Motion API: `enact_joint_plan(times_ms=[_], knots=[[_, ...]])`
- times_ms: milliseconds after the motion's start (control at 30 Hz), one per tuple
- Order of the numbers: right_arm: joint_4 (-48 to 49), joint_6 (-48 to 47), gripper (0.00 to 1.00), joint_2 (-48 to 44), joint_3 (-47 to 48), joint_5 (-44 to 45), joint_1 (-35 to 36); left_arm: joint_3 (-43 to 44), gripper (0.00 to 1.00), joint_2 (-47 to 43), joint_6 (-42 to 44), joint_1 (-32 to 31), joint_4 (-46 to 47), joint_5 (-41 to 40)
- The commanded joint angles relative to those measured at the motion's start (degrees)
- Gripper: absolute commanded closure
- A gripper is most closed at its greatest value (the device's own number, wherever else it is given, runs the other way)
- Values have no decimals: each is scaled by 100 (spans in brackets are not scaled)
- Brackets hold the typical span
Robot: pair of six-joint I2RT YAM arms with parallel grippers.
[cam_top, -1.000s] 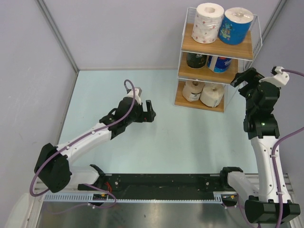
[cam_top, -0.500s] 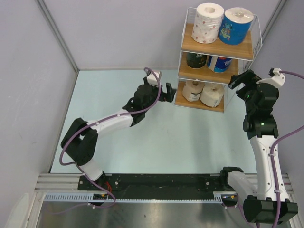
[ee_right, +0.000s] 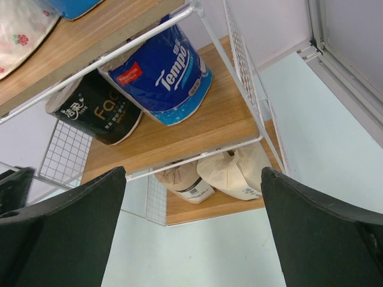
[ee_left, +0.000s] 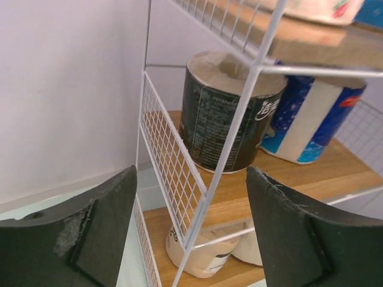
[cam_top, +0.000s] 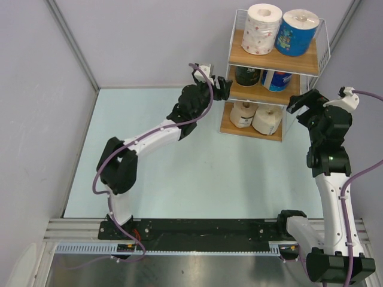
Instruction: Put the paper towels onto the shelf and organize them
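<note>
The shelf [cam_top: 299, 64] stands at the back right with two paper towels on each tier. A white red-speckled roll [cam_top: 263, 28] and a blue one [cam_top: 297, 33] are on top. A dark roll [ee_left: 230, 119] and a blue roll [ee_right: 164, 75] share the middle board. Below them sit a tan roll [ee_right: 185, 179] and a cream roll [ee_right: 236, 170]. My left gripper [ee_left: 191, 221] is open at the shelf's left front corner, its jaws on either side of the white wire post [ee_left: 224, 155] without touching it. To the right of the shelf my right gripper [ee_right: 194, 233] hangs open and empty.
Grey walls close in the pale table [cam_top: 197, 173] on the left and behind. A metal wall rail [ee_right: 344, 66] runs just right of the shelf. The wire mesh side panel [ee_left: 170, 161] of the shelf is close to my left fingers.
My left arm has swung from the middle of the table up and right to the shelf's left corner. Its jaws have narrowed a little. The right arm has barely moved.
</note>
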Motion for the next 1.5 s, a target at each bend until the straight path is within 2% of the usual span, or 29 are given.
enact_joint_plan(times_ms=[0, 233, 333, 467, 533, 667, 867, 1200, 1333, 1467], knots=[[15, 31, 0, -237, 10, -90, -20, 510, 25, 410, 289, -18, -79, -188], [-117, -48, 0, -308, 1, -46, -29, 1054, 29, 780, 369, -18, -149, -294], [-143, -48, 0, -308, 1, -64, -29, 1239, 35, 859, 421, -18, -228, -311], [-179, -31, 0, -282, -8, -90, -29, 1161, 71, 781, 430, -18, -229, -504], [-196, -39, 0, -264, -8, -99, -29, 1065, 83, 711, 448, -18, -228, -618], [-223, -13, 0, -246, 1, -108, -29, 810, 99, 473, 492, -18, -272, -785], [-118, 48, 0, -211, -104, -186, -29, 54, 100, -256, 641, -27, -255, -1040], [14, 163, 0, -97, -385, -573, -20, -1649, 100, -2012, 887, -45, -553, -1989], [120, 171, 0, -44, -509, -783, -20, -2108, 100, -2646, 817, -45, -975, -2437], [217, 163, 0, 70, -561, -1134, -3, -2679, 100, -3411, 703, -54, -1247, -2535]])
